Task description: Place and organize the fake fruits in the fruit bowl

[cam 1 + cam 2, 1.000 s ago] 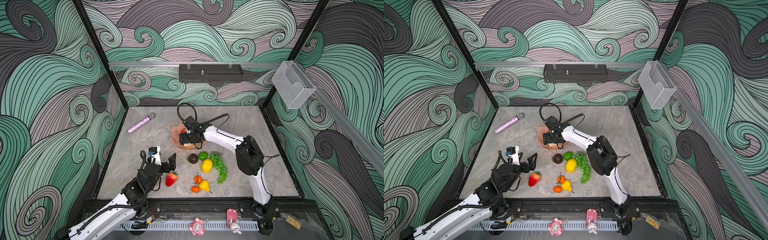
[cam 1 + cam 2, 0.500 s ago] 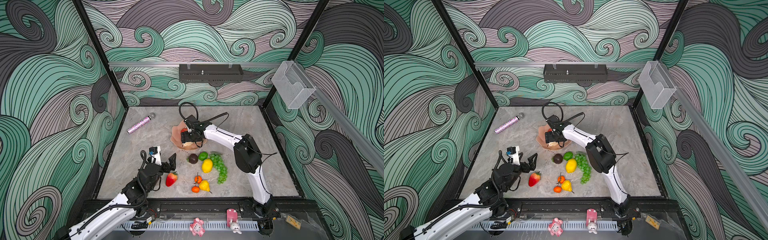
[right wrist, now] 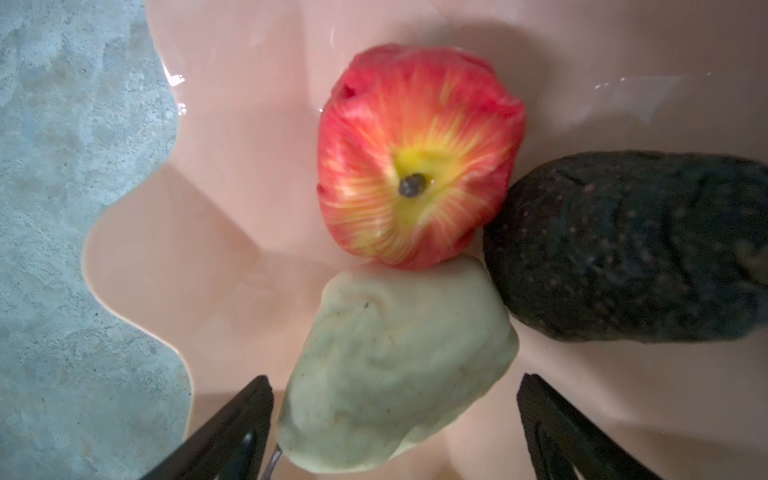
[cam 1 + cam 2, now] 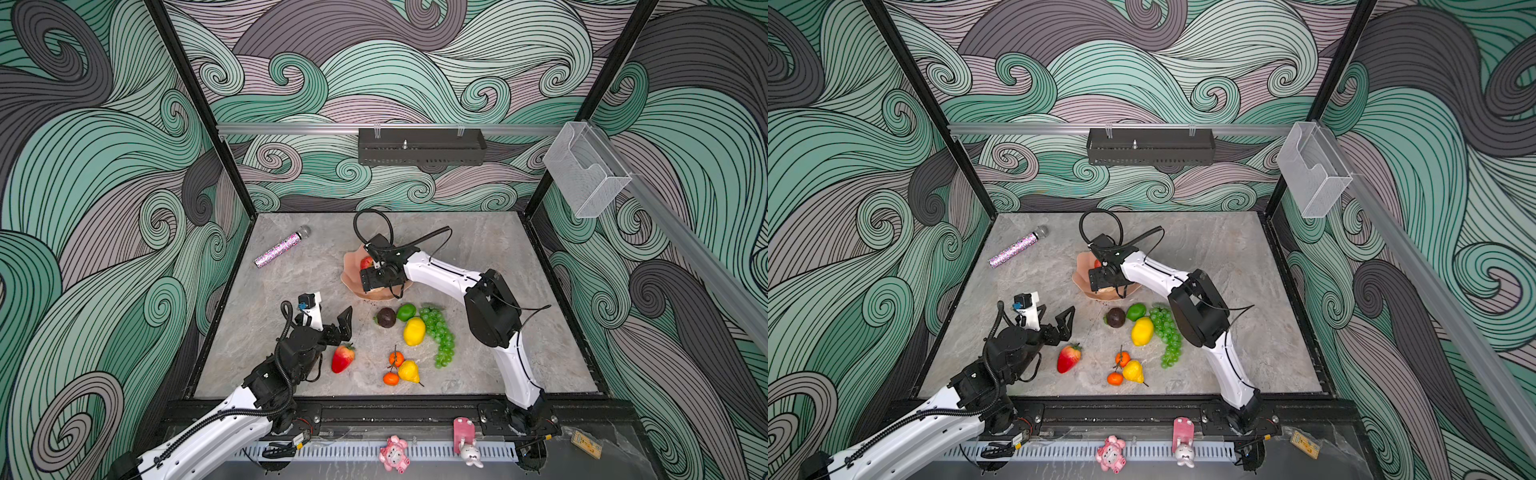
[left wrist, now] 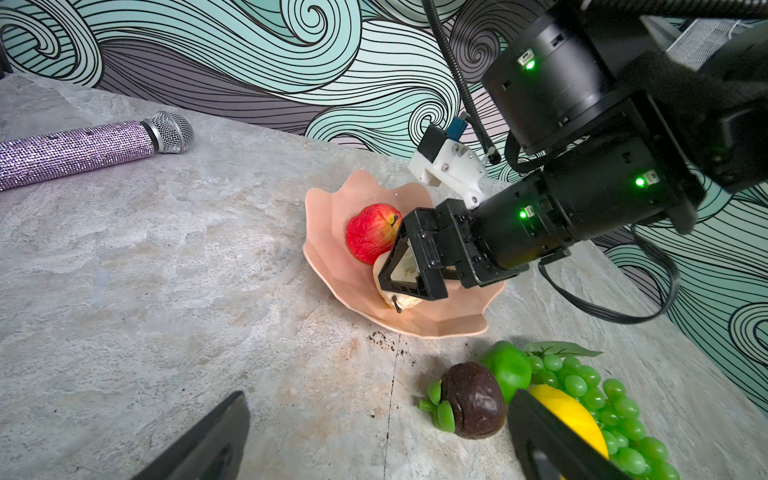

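Note:
The pink scalloped fruit bowl (image 4: 348, 270) (image 4: 1080, 270) sits mid-table. It holds a red apple (image 3: 415, 166) (image 5: 372, 232), a dark avocado (image 3: 623, 249) and a cream pear (image 3: 395, 365) (image 5: 405, 301). My right gripper (image 3: 395, 380) (image 4: 380, 286) hangs low in the bowl, open. It straddles the cream pear with a gap on one side. My left gripper (image 4: 332, 328) (image 5: 376, 415) is open and empty above the table, just behind the strawberry (image 4: 343, 357). A dark round fruit (image 4: 386, 318), lime (image 4: 406, 311), lemon (image 4: 414, 331), grapes (image 4: 440, 336), two tangerines (image 4: 396, 358) and a yellow pear (image 4: 409, 371) lie on the table.
A glittery pink microphone (image 4: 282, 247) lies at the back left of the table. A silvery-white mesh basket (image 4: 584, 174) hangs on the right wall and a black tray (image 4: 422, 147) on the back rail. The right arm's elbow (image 4: 490, 309) stands beside the grapes.
The right arm's elbow has shifted slightly left while its gripper stays over the bowl. The left arm and the loose fruits have not moved.

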### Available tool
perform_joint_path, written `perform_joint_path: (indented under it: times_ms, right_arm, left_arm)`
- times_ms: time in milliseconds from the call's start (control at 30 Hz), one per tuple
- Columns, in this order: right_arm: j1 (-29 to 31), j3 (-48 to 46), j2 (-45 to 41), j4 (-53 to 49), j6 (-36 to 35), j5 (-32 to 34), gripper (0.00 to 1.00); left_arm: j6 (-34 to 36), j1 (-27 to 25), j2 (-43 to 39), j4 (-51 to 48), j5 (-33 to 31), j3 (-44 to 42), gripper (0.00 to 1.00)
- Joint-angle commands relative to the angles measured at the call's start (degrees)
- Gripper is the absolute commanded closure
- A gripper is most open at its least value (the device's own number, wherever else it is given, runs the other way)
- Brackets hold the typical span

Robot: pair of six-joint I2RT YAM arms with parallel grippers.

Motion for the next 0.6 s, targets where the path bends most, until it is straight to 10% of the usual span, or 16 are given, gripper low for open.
perform_joint_path:
  times_ms: [0, 567]
  right_arm:
    - [0.49, 0.92, -2.05, -0.89, -0.98, 1.4, 0.09]
    - [-0.83, 3.27, 1.45, -2.12, -0.38, -0.66, 0.1]
  left_arm:
    - [-0.11, 0.35, 0.22, 0.88, -0.73, 0.39, 0.01]
    - [-0.09, 0.35, 0.56, 0.94, -0.67, 0.41, 0.01]
